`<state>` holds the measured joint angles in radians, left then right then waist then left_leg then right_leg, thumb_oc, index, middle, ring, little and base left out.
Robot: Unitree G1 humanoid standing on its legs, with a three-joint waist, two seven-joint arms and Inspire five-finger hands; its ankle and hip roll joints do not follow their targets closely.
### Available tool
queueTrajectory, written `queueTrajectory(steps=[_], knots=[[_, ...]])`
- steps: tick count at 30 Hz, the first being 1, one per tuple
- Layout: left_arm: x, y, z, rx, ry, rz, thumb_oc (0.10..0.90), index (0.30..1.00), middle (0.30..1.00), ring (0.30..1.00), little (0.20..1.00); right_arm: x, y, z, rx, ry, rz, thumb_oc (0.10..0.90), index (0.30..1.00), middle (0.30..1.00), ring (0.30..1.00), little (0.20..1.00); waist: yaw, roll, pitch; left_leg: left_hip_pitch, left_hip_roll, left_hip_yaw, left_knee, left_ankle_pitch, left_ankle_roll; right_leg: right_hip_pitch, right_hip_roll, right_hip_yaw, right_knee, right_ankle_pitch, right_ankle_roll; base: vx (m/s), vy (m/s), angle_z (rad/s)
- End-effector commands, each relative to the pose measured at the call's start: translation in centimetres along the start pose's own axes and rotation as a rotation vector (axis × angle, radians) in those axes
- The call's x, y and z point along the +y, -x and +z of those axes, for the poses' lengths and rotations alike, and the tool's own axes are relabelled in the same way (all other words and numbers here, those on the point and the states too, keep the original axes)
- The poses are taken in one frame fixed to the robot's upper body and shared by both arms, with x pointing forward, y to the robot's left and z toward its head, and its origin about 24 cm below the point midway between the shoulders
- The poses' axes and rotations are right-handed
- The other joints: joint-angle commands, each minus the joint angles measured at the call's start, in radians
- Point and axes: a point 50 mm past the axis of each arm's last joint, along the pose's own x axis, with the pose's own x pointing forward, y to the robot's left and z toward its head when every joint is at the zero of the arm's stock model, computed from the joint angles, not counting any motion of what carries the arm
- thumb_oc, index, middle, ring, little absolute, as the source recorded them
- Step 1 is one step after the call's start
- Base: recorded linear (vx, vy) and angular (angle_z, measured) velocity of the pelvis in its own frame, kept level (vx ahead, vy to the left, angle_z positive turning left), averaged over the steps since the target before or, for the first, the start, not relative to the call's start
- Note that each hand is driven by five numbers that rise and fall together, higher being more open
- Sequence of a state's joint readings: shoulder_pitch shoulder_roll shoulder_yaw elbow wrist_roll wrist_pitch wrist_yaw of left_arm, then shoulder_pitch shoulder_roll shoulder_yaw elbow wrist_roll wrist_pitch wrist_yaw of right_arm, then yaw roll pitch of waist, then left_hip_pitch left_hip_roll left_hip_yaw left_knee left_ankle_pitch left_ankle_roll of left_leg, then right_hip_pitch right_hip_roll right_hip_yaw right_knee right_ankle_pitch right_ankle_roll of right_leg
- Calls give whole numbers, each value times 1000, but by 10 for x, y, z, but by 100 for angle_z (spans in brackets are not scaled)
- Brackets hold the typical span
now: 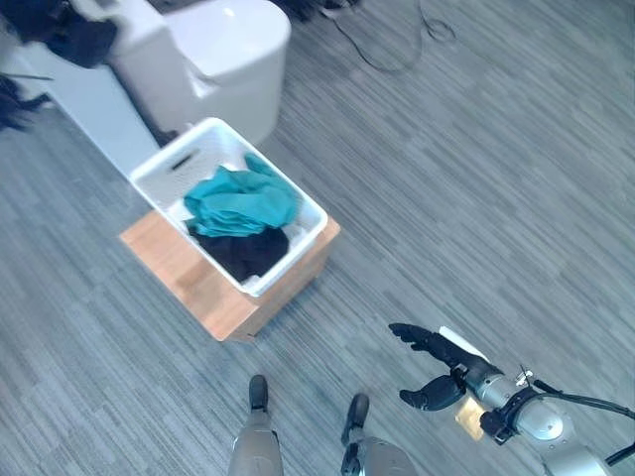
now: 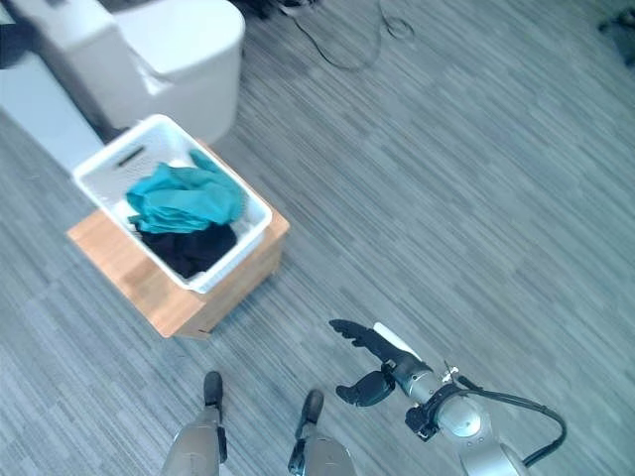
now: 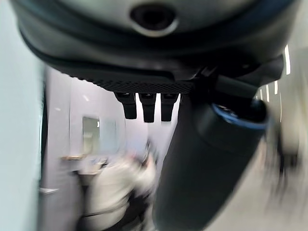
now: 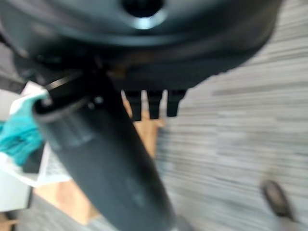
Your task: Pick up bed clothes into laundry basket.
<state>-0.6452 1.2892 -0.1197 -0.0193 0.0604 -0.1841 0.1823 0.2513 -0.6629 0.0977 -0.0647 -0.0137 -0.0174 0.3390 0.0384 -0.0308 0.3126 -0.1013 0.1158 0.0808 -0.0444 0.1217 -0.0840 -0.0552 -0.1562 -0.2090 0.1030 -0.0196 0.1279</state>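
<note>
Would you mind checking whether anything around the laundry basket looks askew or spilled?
Nothing stands out. The white plastic laundry basket sits level on the low wooden stand, with the teal garment and black garment fully inside it.

Clothes [image 1: 241, 201] in basket [image 1: 157, 171], basket on box [image 1: 179, 266], toilet [image 1: 213, 45] behind

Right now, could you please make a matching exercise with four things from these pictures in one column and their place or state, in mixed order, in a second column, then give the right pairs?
Things:
1. white plastic laundry basket
2. crumpled teal cloth
3. black cloth
4. dark right hand

Places or states:
A. open and holding nothing, above the grey floor
B. standing on the low wooden box
C. lying on top inside the basket
D. lying partly under the teal cloth in the basket

Pairs: 1-B, 2-C, 3-D, 4-A
</note>
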Motion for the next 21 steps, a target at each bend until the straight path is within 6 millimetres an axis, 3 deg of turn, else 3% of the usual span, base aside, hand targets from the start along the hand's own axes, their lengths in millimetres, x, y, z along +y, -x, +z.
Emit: queueTrajectory(steps=[1, 4, 6, 7, 9, 11, 13, 15, 16, 18, 19, 20, 21], knots=[[-43, 51, -30, 193, 517, -13, 800, 900, 900, 900, 900, 1, 5, 28, -174, 20, -43, 800, 900, 900, 900, 900, -23, 16, -91, -39, -61, -148, 21, -17, 21, -12, 42, 288, 218, -95, 47, -8, -117, 145], [-130, 116, -27, 476, 993, 0, 800, 900, 900, 900, 900, 7, 1, 26, -178, 11, -61, 800, 900, 900, 900, 900, -34, 17, -116, -102, -96, -288, 61, 16, 13, 67, 131, 486, 232, -192, -4, -79, -186, 184], [-164, 157, -18, 648, 1181, 64, 800, 900, 900, 900, 900, 3, -4, 34, -210, 42, -84, 800, 900, 900, 900, 900, -16, 4, -118, -138, -125, -347, 55, 63, -2, 110, 207, 624, 198, -243, -53, -207, -234, 159], [-176, 177, -14, 734, 1248, 92, 800, 900, 900, 900, 900, 0, -6, 39, -237, 48, -90, 800, 900, 900, 900, 900, 7, -2, -121, -157, -126, -360, 46, 76, -8, 132, 227, 643, 154, -258, -74, -310, -359, 143], [-187, 211, -7, 881, 1301, 182, 800, 900, 900, 900, 900, -6, -12, 51, -286, 82, -97, 800, 900, 900, 900, 900, 57, -4, -112, -201, -117, -385, 34, 107, -32, 176, 217, 586, 50, -246, -97, -387, -456, 141], [-194, 221, 1, 927, 1338, 174, 800, 900, 900, 900, 900, -12, -17, 58, -303, 115, -112, 800, 900, 900, 900, 900, 67, 19, -90, -234, -100, -398, 47, 104, -50, 183, 228, 550, 21, -223, -110, -407, -338, 112], [-198, 227, 4, 947, 1353, 171, 800, 900, 900, 900, 900, -15, -21, 65, -325, 152, -112, 800, 900, 900, 900, 900, 72, 22, -70, -243, -95, -359, 77, 85, -43, 174, 226, 512, 35, -217, -117, -304, -147, 145], [-202, 232, 8, 969, 1352, 112, 800, 900, 900, 900, 900, -15, -26, 74, -344, 179, -91, 800, 900, 900, 900, 900, 53, 12, -71, -209, -79, -213, 211, 6, 0, 140, 205, 423, 45, -194, -116, -437, -86, 130], [-201, 233, 9, 966, 1347, 93, 800, 900, 900, 900, 900, -13, -26, 73, -341, 154, -93, 800, 900, 900, 900, 900, 50, 13, -83, -196, -83, -215, 228, 2, -3, 135, 199, 394, 31, -182, -115, -466, -41, 124], [-199, 231, 11, 938, 1327, 72, 800, 900, 900, 900, 900, -12, -22, 72, -376, 31, -109, 800, 900, 900, 900, 900, 19, -19, -93, -163, -92, -150, 431, -87, 6, 99, 140, 309, 16, -132, -111, -512, -41, 197], [-201, 230, 15, 945, 1363, 99, 800, 900, 900, 900, 900, -5, -21, 68, -405, -140, -134, 800, 900, 900, 900, 900, -20, -28, -126, -76, -31, -68, 484, -131, 14, 71, 110, 214, 2, -105, -102, -396, -39, 180], [-200, 230, 15, 945, 1362, 99, 800, 900, 900, 900, 900, -5, -21, 68, -406, -140, -134, 800, 900, 900, 900, 900, -22, -30, -127, -77, -33, -70, 479, -125, 14, 70, 109, 212, 0, -102, -103, -346, -39, 229], [-204, 228, 19, 950, 1385, 114, 800, 900, 900, 900, 900, -1, -21, 62, -405, -234, -162, 800, 900, 900, 900, 900, -46, -29, -140, -6, 22, 2, 493, -136, 9, 51, 96, 147, 4, -97, -103, -125, -22, 201]])
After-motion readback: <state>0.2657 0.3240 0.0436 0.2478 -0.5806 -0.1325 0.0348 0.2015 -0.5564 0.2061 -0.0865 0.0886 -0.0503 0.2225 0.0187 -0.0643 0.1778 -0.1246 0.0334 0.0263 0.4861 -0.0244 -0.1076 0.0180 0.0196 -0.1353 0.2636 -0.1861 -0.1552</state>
